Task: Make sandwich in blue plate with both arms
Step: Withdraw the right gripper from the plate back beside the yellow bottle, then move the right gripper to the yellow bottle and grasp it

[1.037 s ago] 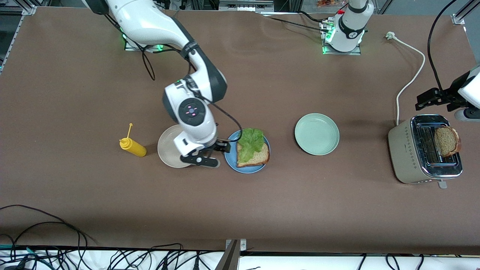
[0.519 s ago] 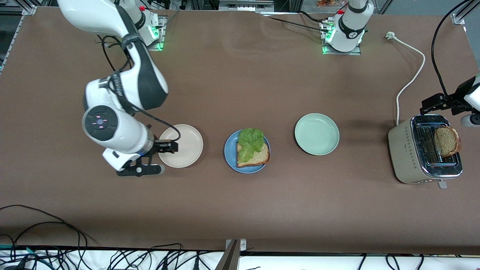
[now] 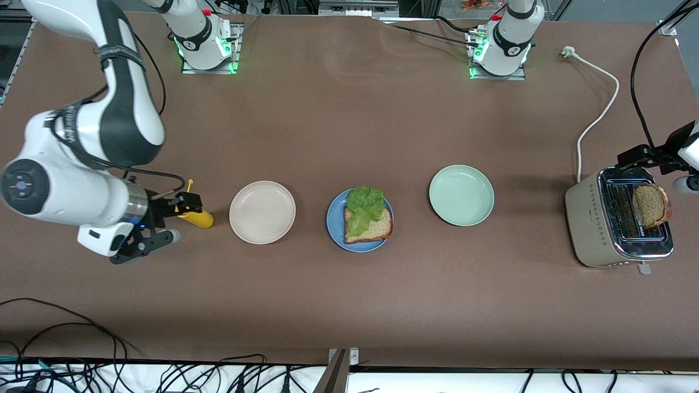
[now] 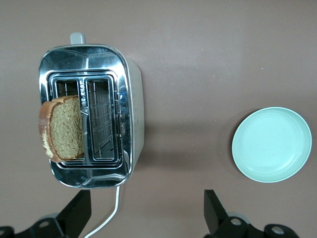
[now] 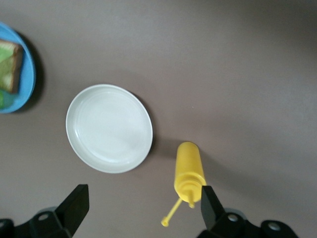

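The blue plate [image 3: 334,229] sits mid-table and carries one slice of brown wholegrain bread [image 3: 375,228] lying flat, with a ruffled lettuce leaf [image 3: 363,207] draped over it, the leaf spilling past the slice toward the plate's twelve o'clock rim; toward the right arm's end, at the blue plate's nine o'clock in the front view, a beige plate [image 3: 262,212] has nothing in it; at three o'clock, toward the left arm's end, a pale green plate [image 3: 461,195] likewise has nothing in it; the three plates stand apart in a row. A silver toaster [image 3: 592,218] sits at the left arm's end with a white cord [image 3: 598,117] running off at its twelve o'clock; a second slice of bread [image 3: 650,206] stands up out of one slot, the other slot bare. A yellow squeeze bottle [image 3: 196,217] lies on its side just beside the beige plate, not touching it.

The right gripper [image 5: 141,201] hangs over the squeeze bottle, fingers spread wide and holding nothing. The left gripper [image 4: 147,206] hangs over the toaster's twelve o'clock edge, fingers likewise spread wide and holding nothing.
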`<state>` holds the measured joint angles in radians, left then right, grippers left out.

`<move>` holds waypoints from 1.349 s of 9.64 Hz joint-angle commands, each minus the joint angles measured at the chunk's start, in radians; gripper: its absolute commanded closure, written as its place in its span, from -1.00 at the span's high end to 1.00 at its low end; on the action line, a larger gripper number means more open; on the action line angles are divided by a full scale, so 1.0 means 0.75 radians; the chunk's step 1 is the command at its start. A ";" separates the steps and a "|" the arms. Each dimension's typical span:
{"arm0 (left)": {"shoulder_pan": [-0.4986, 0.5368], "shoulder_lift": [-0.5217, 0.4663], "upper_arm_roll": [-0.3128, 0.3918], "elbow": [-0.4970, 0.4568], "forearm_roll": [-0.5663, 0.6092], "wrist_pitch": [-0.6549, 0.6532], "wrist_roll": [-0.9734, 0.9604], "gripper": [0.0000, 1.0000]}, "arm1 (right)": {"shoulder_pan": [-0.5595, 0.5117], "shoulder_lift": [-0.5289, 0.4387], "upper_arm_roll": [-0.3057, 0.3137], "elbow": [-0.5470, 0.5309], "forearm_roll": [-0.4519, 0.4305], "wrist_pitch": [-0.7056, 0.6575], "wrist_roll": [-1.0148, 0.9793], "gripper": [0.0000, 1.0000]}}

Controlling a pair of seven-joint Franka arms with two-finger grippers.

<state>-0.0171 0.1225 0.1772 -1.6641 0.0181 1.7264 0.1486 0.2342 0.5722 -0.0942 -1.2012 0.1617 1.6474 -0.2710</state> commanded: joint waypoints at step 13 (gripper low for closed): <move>0.041 0.284 0.171 0.157 -0.094 0.148 0.344 1.00 | -0.672 0.335 0.142 -0.016 0.676 -0.176 -1.840 1.00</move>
<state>0.0067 0.3052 0.2976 -1.5896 -0.0297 1.8450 0.3660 -0.2436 0.7537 -0.0095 -1.2556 0.5850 1.5271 -1.5013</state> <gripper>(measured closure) 0.000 0.000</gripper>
